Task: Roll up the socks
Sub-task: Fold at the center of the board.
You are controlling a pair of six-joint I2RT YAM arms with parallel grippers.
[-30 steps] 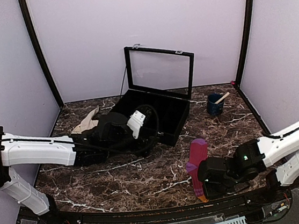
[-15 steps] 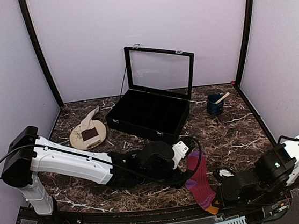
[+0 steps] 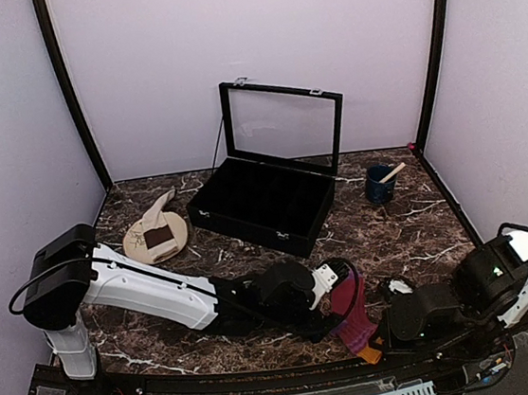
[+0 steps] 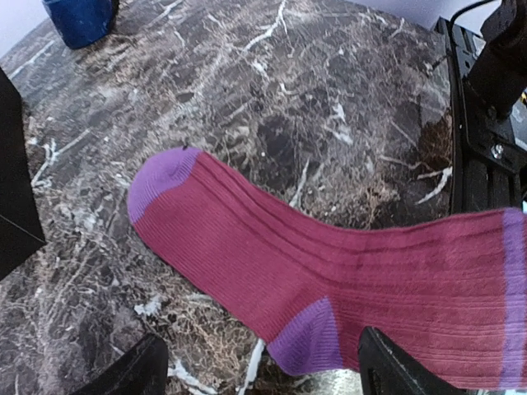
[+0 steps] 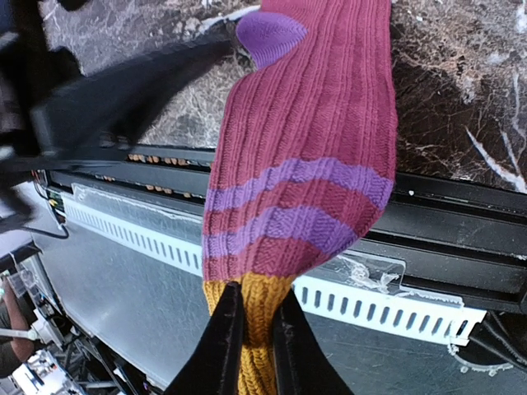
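Right, your right gripper (image 5: 258, 295) has its two fingers drawn narrow and pinched on the orange cuff of the ribbed magenta-pink sock (image 4: 329, 263), the soft one with a purple toe, a purple heel and two purple stripes above the cuff. In the right wrist view you can see orange fabric squeezed between the dark fingers, and the striped part of the leg runs up from there towards the heel. In the overhead view that cuff end sits at the front edge of the dark brown marble-patterned table (image 3: 411, 228), right of centre.

Your left gripper (image 4: 262, 354) stands with its fingers spread wide. It is low over the foot of the same sock, and the purple heel shows between the two fingers in the left wrist view. You cannot tell from these views whether either finger touches the fabric. The foot of the sock lies flat on the marble, with its purple toe pointing away from the cuff.

The cream-beige sock (image 3: 159, 214) with a dark brown band lies draped across the round beige plate (image 3: 136, 245) at the far left of the table, well apart from both grippers. Behind the centre sits the black velvet-lined display case (image 3: 260, 203), with its glass-paned lid (image 3: 282, 124) standing upright. To the case's right stands the dark blue cup (image 3: 378, 185) with a pale stick in it.
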